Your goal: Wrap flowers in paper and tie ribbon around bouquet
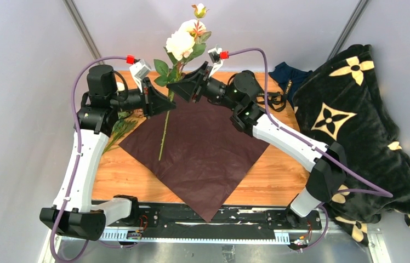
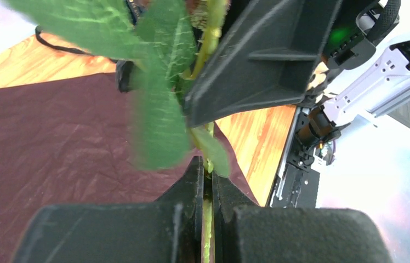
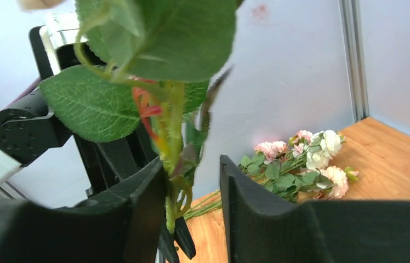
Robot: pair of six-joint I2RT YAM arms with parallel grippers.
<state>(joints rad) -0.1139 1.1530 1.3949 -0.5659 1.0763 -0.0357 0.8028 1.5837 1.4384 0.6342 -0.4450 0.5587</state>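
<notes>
**Cream rose pinched by left arm, right jaws loose around it**

Left gripper (image 2: pixel 207 169): black fingers shut tight on the thin green shaft of the cream rose stem (image 1: pixel 164 134). This is a long artificial spray with a cream bloom and a bud on top and broad green leaves. In the left wrist view the shaft runs straight through the pinch line.

Right gripper (image 3: pixel 192 164): fingers parted, clear gap. The shaft sits inside the gap against one finger, apart from the other, so it is not clamped. This gripper is just above the left one on the spray, nearer the leaves, and the two sets of fingertips almost meet.

The spray is held up off the table, roughly upright. Its bare lower end hangs below the left gripper, over the large dark red crinkly sheet of paper (image 1: pixel 208 156). Cannot tell whether it touches.

The paper lies flat, turned cornerwise like a diamond on the wooden tabletop (image 1: pixel 271 175). Its near corner reaches over the black rail by the arm bases.

A small bunch of pale pink and cream roses (image 3: pixel 304 161) with green leaves lies on its side on the wood. It is left of the paper, by the left arm, which mostly hides it from above.

Far right corner: dark navy cloth (image 1: pixel 288 74). Beside it, what looks like the narrow black ribbon (image 1: pixel 277 100), looped. Any lettering is too small to read.

Right edge: black blanket with cream flower motifs (image 1: pixel 367 137), heaped and spilling off the table.
</notes>
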